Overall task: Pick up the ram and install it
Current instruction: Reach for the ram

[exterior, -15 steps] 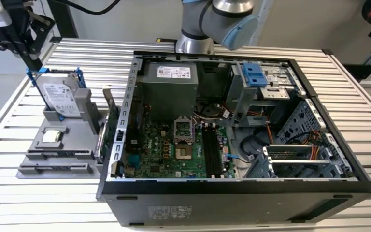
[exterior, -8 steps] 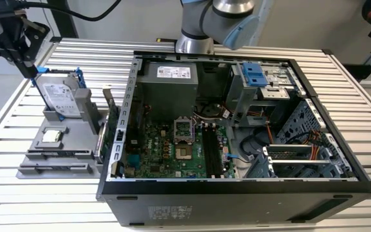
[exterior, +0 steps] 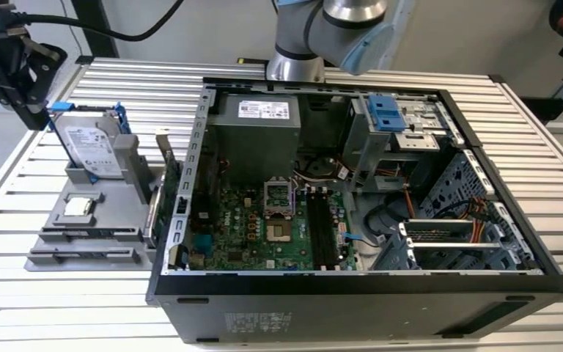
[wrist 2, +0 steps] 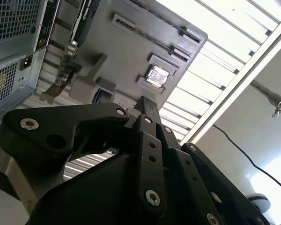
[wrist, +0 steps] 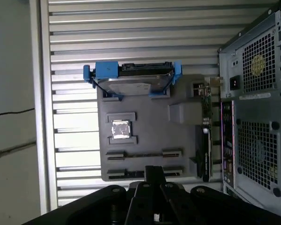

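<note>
Above the grey parts tray [wrist: 150, 136] on the slatted surface [wrist: 131, 33], end effector [wrist: 154, 170] closed — blue-framed hard drive [wrist: 133, 80] close by

Hand [wrist: 154, 171] aloft, seemingly closed

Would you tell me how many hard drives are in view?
1: the hard drive in its blue frame stands on the grey holder, beside the open case; its bays may hide more.
</note>
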Controlling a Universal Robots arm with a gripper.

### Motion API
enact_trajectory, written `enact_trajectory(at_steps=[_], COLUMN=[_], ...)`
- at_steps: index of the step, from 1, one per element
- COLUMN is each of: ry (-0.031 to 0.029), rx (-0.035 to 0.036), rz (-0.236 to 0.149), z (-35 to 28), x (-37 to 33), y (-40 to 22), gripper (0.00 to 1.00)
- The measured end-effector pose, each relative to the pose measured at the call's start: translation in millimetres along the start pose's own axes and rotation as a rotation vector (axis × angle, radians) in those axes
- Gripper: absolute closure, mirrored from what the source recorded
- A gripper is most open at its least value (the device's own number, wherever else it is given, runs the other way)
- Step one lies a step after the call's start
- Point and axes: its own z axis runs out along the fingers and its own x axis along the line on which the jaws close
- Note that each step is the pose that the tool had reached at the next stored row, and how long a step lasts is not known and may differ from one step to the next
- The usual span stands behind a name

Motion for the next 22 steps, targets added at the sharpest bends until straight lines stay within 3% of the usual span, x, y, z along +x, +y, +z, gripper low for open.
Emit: enact_trajectory(at_steps=[16, 19, 22], ry=[0.0, -0.0001, -0.0001], rx=[0.0, 0.0, 0.0], rz=[0.0, 0.0, 0.0], z=[0.2, 0.2, 0.3], x=[-1.5, -1.8, -1.8], y=[-40.1, -46.0, -46.6], gripper=[1.0, 1.0, 1.0])
